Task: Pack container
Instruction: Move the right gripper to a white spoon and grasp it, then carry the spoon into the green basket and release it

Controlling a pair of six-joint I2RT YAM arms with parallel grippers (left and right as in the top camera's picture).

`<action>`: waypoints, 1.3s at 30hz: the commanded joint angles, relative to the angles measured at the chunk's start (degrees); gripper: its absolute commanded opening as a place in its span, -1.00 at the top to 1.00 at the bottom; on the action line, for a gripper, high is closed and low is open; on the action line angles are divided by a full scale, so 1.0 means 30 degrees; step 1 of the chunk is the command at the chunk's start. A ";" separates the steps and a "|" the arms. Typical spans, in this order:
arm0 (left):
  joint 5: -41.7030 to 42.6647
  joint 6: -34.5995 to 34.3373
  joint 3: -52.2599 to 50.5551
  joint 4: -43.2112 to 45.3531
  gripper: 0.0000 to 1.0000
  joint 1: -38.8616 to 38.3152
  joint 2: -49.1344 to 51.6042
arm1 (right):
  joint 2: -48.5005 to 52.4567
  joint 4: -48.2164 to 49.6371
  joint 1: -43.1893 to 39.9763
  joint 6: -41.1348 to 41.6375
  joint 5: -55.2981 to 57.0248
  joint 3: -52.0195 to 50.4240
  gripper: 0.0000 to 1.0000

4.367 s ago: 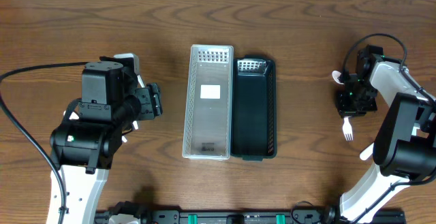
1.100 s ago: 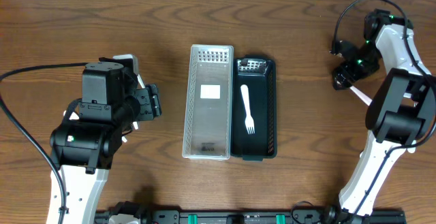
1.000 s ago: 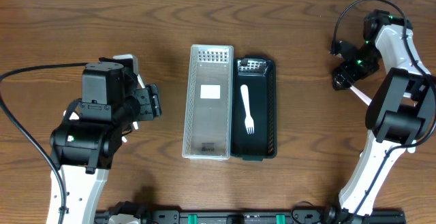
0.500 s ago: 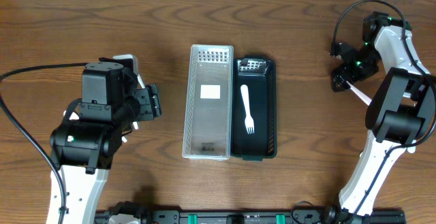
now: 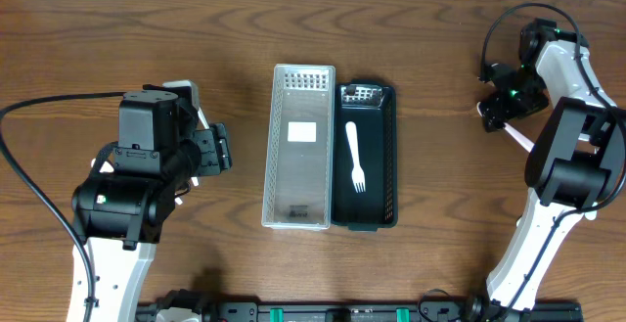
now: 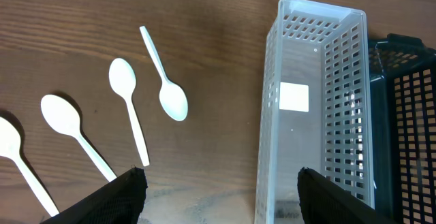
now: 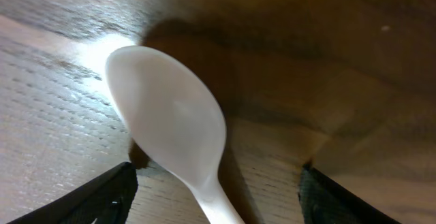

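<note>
Well right of the black basket [image 5: 392,156], the right gripper [image 5: 493,114] stands wide open astride a spoon [image 7: 167,125] lying flat on the table, gripping nothing. Closing on the rounded bowl could squirt it sideways. The left gripper [image 5: 221,149], left of the basket, is open and empty.

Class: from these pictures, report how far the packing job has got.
Done: one white fork lies in the black container. In hand: the right gripper, fingers open, straddles a white spoon on the table, not gripping it. Left: that spoon and four more spoons in the left wrist view are unpacked; the white container holds no cutlery.
</note>
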 commanded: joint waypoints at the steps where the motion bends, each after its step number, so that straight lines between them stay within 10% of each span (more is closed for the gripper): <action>1: -0.0226 0.0080 0.0197 -0.0066 -0.47 -0.0022 0.0000 | 0.0430 -0.0087 -0.0051 0.0474 0.0036 -0.0605 -0.49; 19: -0.0226 0.0080 0.0197 -0.0051 -0.47 -0.0022 0.0000 | 0.0423 -0.0036 0.0007 0.1501 -0.1545 -0.0605 0.79; 39: -0.0641 -0.0714 0.0197 -0.0153 -0.48 0.0466 0.0000 | -0.8291 -0.0510 0.4430 1.3238 -0.1093 0.0758 0.98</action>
